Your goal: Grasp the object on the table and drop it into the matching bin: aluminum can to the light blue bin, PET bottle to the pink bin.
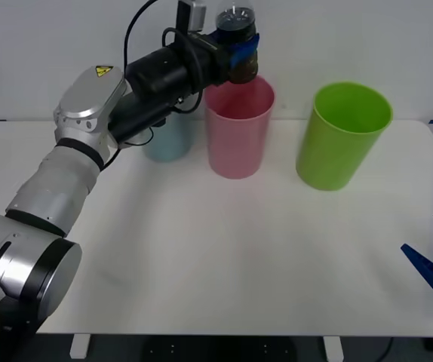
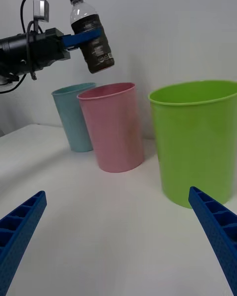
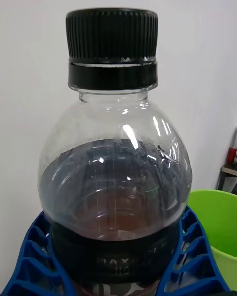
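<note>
Light blue bin point(image 1: 170, 139) half hidden behind the arm — bottle point(image 3: 116, 177) base cut off.

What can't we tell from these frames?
- Light blue bin: front view, mostly behind the left arm.
- Bottle base: left wrist view, cut off by the edge and the left gripper.
- Right gripper: front view, cut off at the edge.

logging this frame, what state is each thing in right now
PET bottle: capped, held in the air above the pink bin, tilted
left claw: shut on the PET bottle
right claw: open, well above the table, holding nothing
pink bin: upright on the table
light blue bin: upright, beside the pink bin
lime green bin: upright
</note>
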{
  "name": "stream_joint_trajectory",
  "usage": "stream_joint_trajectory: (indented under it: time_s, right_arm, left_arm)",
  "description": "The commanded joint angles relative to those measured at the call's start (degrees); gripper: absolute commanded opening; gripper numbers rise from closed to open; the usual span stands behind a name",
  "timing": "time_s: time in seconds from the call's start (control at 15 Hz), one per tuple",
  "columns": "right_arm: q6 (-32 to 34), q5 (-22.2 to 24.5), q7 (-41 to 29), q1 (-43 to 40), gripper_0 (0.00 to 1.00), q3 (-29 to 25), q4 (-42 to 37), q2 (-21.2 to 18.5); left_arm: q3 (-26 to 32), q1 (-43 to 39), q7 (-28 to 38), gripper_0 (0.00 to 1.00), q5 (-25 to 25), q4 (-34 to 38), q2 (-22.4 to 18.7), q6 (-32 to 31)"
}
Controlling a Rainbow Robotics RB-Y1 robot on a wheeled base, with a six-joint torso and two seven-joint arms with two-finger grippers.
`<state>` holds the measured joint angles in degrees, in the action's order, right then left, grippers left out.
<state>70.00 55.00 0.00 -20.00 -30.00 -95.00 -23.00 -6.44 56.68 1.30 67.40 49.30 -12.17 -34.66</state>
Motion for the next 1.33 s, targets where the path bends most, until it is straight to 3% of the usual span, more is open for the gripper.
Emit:
stream_joint_trajectory:
  time_s: [0.07, 0.27, 0.33, 0.4, 0.47, 0.87, 1.33]
  right_arm:
    - [0.0, 0.0, 0.0, 0.0, 1.0, 0.0, 0.0, 0.0]
    - [0.0, 0.0, 0.0, 0.0, 1.0, 0.0, 0.0, 0.0]
    - [0.0, 0.0, 0.0, 0.0, 1.0, 0.0, 0.0, 0.0]
    - [0.0, 0.0, 0.0, 0.0, 1.0, 0.0, 0.0, 0.0]
    - [0.0, 0.0, 0.0, 0.0, 1.0, 0.0, 0.0, 0.0]
    - [0.0, 0.0, 0.0, 0.0, 1.0, 0.0, 0.0, 0.0]
    - [0.0, 0.0, 0.0, 0.0, 1.0, 0.0, 0.0, 0.0]
  left_arm:
    - [-0.07, 0.01, -0.16, 0.0, 0.02, 0.01, 0.48, 0.38]
    - [-0.07, 0.01, -0.07, 0.02, 0.1, 0.01, 0.65, 0.38]
    - [-0.07, 0.01, -0.24, 0.2, 0.02, 0.01, 0.74, 0.38]
    - [-0.07, 0.01, -0.24, 0.81, -0.51, 0.01, 0.65, 0.38]
    - [-0.07, -0.08, -0.07, 1.0, -0.51, 0.01, 0.74, 0.38]
    - [0.02, -0.34, 0.11, 1.0, -2.45, 0.01, 0.21, -0.14]
    - [-0.07, -3.33, -0.07, 1.0, -7.1, 1.15, -2.77, -5.24]
